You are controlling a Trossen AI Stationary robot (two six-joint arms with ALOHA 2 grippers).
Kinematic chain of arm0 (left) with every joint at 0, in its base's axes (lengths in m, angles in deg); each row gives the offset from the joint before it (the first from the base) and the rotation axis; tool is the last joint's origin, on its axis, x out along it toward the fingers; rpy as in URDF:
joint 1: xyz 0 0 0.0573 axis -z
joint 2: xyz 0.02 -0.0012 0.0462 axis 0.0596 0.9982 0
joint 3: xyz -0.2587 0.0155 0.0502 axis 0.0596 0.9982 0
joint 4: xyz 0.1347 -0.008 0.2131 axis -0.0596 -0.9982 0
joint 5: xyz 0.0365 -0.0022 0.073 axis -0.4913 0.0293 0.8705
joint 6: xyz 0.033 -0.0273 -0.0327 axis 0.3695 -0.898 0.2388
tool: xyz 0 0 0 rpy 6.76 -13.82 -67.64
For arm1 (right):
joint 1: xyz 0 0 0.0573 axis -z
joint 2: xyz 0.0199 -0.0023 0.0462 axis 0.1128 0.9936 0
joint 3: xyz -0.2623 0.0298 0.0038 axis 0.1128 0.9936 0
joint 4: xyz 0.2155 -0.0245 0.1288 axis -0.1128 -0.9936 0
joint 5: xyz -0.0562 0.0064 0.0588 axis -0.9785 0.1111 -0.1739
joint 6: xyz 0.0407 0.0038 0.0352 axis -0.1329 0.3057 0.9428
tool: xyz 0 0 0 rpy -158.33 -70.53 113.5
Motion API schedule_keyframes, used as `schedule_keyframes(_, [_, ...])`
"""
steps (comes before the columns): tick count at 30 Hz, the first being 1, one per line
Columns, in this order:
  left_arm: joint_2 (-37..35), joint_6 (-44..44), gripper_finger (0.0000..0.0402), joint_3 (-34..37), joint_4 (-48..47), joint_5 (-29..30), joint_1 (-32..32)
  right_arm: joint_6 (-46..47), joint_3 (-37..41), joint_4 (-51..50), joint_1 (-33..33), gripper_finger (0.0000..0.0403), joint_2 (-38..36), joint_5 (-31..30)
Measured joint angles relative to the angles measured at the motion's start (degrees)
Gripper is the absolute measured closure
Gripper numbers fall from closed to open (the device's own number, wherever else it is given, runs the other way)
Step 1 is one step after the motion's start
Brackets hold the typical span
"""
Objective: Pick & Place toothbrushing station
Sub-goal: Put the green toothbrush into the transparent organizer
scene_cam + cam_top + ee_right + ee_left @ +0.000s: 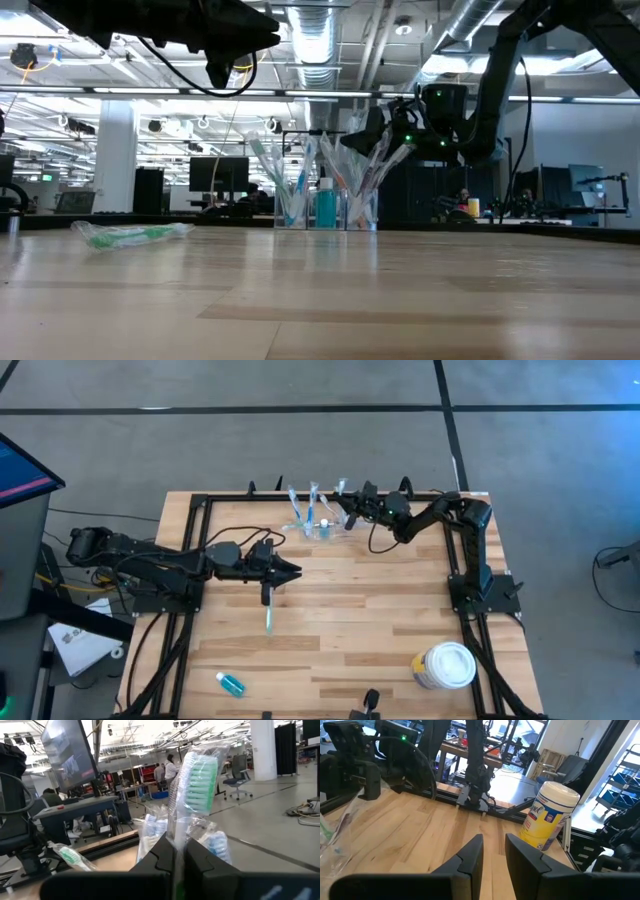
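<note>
station: small clear colourless plastic toothbrushing station [316,522], far-middle of the wooden desk [380,630], packed with wrapped brushes
feel: probably light, stiff, slick; take its rim
right pincer [176,854]: clamped on a wrapped green-bristled toothbrush [194,785] above it
left pincer [492,851]: partly open, empty, mid-desk

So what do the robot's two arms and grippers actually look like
Both arms are black, jointed and boxy, with loose black cables looping alongside. The left gripper and right gripper each end in two flat, dark, angular fingers. Small green indicator lights glow on the right arm's wrist.
</note>
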Motion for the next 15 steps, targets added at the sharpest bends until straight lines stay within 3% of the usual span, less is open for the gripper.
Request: schedule_keyframes(15, [0.0,0.0,0.0326,0.0,0.0,0.0,0.0,0.0,0.0,-0.8,0.0,0.0359,0.0,0.8])
